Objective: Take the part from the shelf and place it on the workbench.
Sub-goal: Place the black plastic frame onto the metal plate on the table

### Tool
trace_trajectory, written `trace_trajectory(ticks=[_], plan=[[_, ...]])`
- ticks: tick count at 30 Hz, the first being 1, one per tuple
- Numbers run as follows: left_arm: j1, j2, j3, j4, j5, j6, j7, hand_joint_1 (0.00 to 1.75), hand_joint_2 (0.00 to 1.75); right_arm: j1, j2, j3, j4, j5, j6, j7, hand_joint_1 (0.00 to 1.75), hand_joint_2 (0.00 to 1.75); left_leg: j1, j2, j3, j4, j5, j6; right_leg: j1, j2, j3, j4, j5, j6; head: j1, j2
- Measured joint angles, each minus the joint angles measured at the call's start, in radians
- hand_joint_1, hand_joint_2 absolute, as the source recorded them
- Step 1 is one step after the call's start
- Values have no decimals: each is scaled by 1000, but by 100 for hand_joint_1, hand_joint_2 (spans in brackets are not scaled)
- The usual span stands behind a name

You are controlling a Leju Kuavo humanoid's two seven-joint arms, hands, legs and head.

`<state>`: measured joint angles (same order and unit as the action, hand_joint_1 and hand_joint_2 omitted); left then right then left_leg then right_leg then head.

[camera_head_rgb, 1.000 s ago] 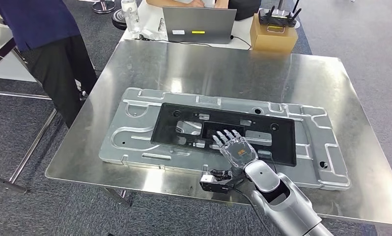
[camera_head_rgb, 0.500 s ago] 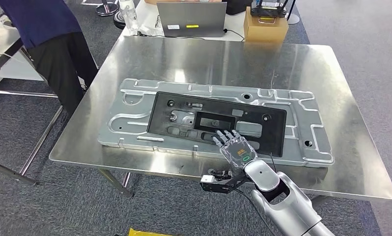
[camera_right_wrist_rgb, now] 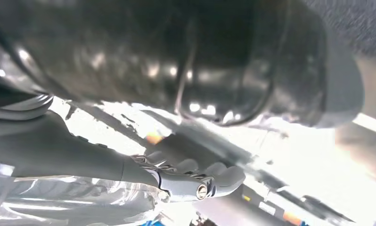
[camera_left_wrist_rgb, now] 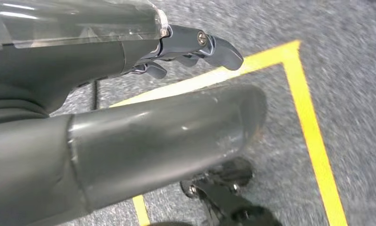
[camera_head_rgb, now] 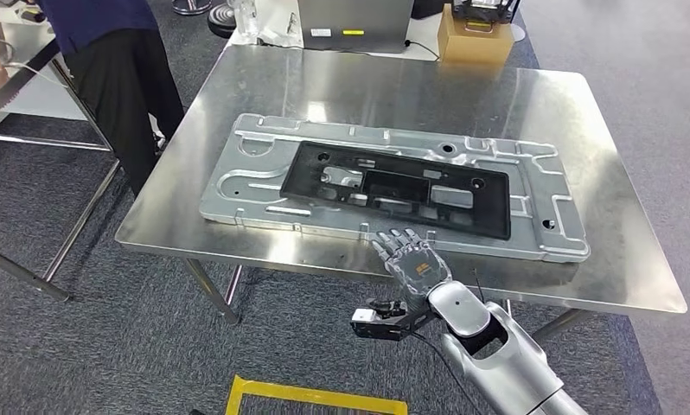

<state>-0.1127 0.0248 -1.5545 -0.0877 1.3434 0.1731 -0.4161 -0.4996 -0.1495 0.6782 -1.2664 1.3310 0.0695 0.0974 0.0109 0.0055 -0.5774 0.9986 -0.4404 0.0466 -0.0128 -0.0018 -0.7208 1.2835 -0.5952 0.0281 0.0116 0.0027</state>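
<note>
Looks like we're done: black part [camera_head_rgb: 399, 188] lies flat on the silver tray [camera_head_rgb: 238, 186] on the workbench [camera_head_rgb: 601, 164], right hand [camera_head_rgb: 413, 259] empty, fingers spread, at the near edge; left hand [camera_left_wrist_rgb: 186, 52] holds nothing, fingers extended.

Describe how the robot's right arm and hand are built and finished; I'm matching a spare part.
The right arm is a smooth silver shell with a dark oval cutout. Its right hand has a grey metallic back bearing a small green ring marking and silver-grey segmented fingers. A black bracket sticks out beside the wrist, and a thin black cable trails from it.
</note>
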Motion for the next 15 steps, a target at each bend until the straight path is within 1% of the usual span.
trace_trajectory(ticks=[1, 2, 3, 4, 5, 6, 7, 8, 9, 10, 11, 12, 13, 14, 15], plan=[[0, 0, 0, 0, 2, 1, 0, 0, 0, 0, 0, 1, 2, 0, 0, -1, 0, 0, 0, 1, -16, 3, 10, -1, -1, 0, 8, 23, 6, 2, 0, 0], [0, 0, 0, 0, 4, 1, 0, 0, 0, 0, 0, 3, 5, 0, 0, -1, 0, 0, 0, 1, -31, 7, 19, -3, -2, 0, 32, 13, 28, 2, 0, 0], [0, 0, 0, 0, 5, 2, 0, 0, 0, 0, 0, 4, 6, 0, 0, -2, 0, 0, 0, 1, -45, 11, 27, -6, -3, 0, 74, -33, 55, 1, 0, 0], [0, -1, 0, 0, 5, 2, 0, 0, 0, -2, 0, 4, 6, 0, 0, -2, 0, 0, -1, 0, -57, 17, 34, -9, -2, 0, 128, -101, 69, -3, 0, 0], [0, -1, 0, 0, 6, 2, 0, 0, 0, -4, 1, 4, 6, 0, 0, -2, 0, 0, -2, 0, -67, 22, 41, -14, 0, 1, 179, -175, 70, -8, 0, 0], [0, -2, 0, 0, 6, 2, 0, 0, 0, -6, 1, 5, 6, 0, 0, -2, 0, 0, -3, -1, -72, 24, 48, -20, 3, 1, 215, -230, 63, -13, -1, 0], [0, -2, 0, -1, 6, 2, 1, 0, 0, -8, 2, 5, 6, 0, 0, -2, 0, 0, -4, -1, -75, 24, 56, -26, 6, 1, 233, -263, 55, -19, -1, 0], [0, -2, 0, -1, 7, 2, 1, 0, 0, -8, 2, 6, 6, 0, 0, -2, 0, 0, -4, -1, -77, 22, 65, -33, 8, 1, 234, -275, 56, -24, -1, 0], [0, -2, 0, -1, 7, 2, 1, 0, 0, -8, 3, 6, 7, 0, 0, -2, 0, 0, -2, -1, -79, 20, 72, -39, 7, 0, 228, -276, 65, -31, -1, 0], [1, -1, 0, -1, 8, 2, 2, 0, 0, -8, 3, 7, 8, 0, 0, -2, 0, 0, -1, -2, -85, 26, 63, -45, 5, -3, 219, -278, 76, -39, -1, 0], [3, -1, 0, -1, 8, 2, 3, 0, 0, -8, 4, 8, 8, -1, 0, -3, 0, 0, 0, -3, -95, 46, 36, -50, 3, -5, 208, -281, 89, -47, -1, 0], [3, 0, 0, -1, 9, 2, 4, 0, 0, -8, 5, 9, 9, -2, 1, -3, 0, 0, 2, -4, -109, 83, -10, -54, 1, -7, 194, -282, 102, -54, -1, 0], [3, -1, 0, -1, 10, 2, 4, 0, 0, -8, 6, 10, 9, -3, 1, -4, 0, 0, 3, -4, -125, 140, -66, -58, 2, -8, 178, -282, 115, -58, -2, 0], [3, -1, 0, -1, 10, 2, 5, 0, 0, -8, 7, 10, 10, -5, 1, -4, 0, 0, 3, -4, -138, 205, -112, -62, 2, -9, 161, -281, 128, -61, -1, 0], [2, -1, 0, -1, 11, 2, 5, 0, 0, -7, 7, 11, 10, -6, 1, -5, 0, 0, 3, -4, -143, 263, -135, -65, 3, -9, 143, -279, 141, -60, -2, 0]])
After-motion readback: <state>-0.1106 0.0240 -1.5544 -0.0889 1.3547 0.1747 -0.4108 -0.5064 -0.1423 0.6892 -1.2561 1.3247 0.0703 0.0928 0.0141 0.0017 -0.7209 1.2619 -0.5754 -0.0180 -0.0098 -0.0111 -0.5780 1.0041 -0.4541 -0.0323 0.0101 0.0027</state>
